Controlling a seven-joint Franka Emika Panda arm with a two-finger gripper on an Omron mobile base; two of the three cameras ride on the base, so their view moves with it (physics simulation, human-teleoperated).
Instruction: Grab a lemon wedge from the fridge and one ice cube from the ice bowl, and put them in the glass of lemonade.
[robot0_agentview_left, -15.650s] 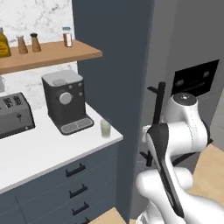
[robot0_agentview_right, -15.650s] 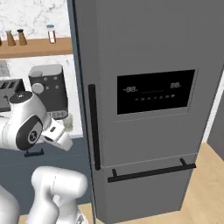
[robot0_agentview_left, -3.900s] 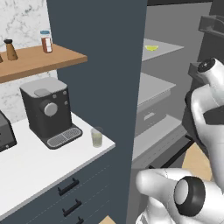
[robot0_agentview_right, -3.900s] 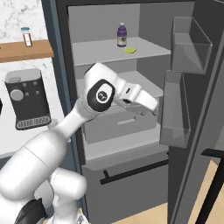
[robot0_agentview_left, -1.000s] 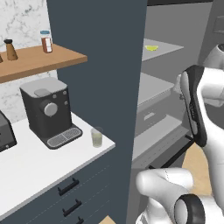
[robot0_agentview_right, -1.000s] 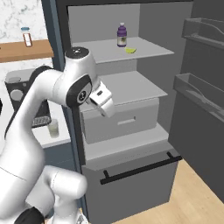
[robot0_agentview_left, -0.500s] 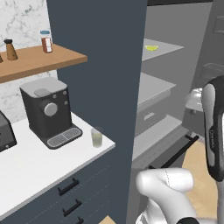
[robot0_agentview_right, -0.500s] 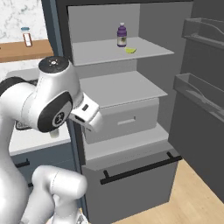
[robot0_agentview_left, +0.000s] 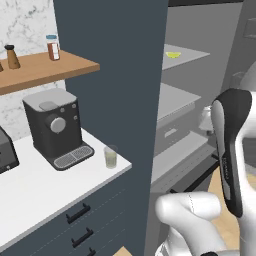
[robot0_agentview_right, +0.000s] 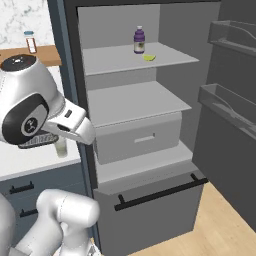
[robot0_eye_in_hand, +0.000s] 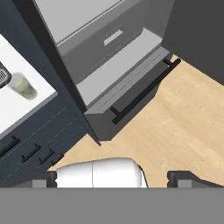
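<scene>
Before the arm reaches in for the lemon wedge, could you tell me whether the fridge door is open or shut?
Open. The fridge interior is exposed, its door swung wide at right, and the lemon wedge lies on the top shelf.

Marble wall (robot0_agentview_left: 20, 25), wooden floor (robot0_eye_in_hand: 183, 127).

Open fridge (robot0_agentview_left: 120, 75), lemon wedge (robot0_agentview_left: 173, 54) on shelf — glass of lemonade (robot0_agentview_left: 110, 157) beside, perhaps, coffee machine (robot0_agentview_left: 54, 127)

The fridge (robot0_agentview_right: 65, 30) is mid grey outside, with pale grey shelves (robot0_agentview_right: 135, 102) inside and a black bar handle (robot0_agentview_right: 160, 192). The lemon wedge (robot0_agentview_right: 149, 57) is yellow-green (very small). Beside it stands a purple bottle (robot0_agentview_right: 139, 40). The glass of lemonade (robot0_agentview_left: 110, 157) looks pale yellow. The coffee machine (robot0_agentview_left: 54, 127) is black, the counter (robot0_agentview_left: 35, 187) white, the wall shelf (robot0_agentview_left: 45, 70) brown wood.
</scene>
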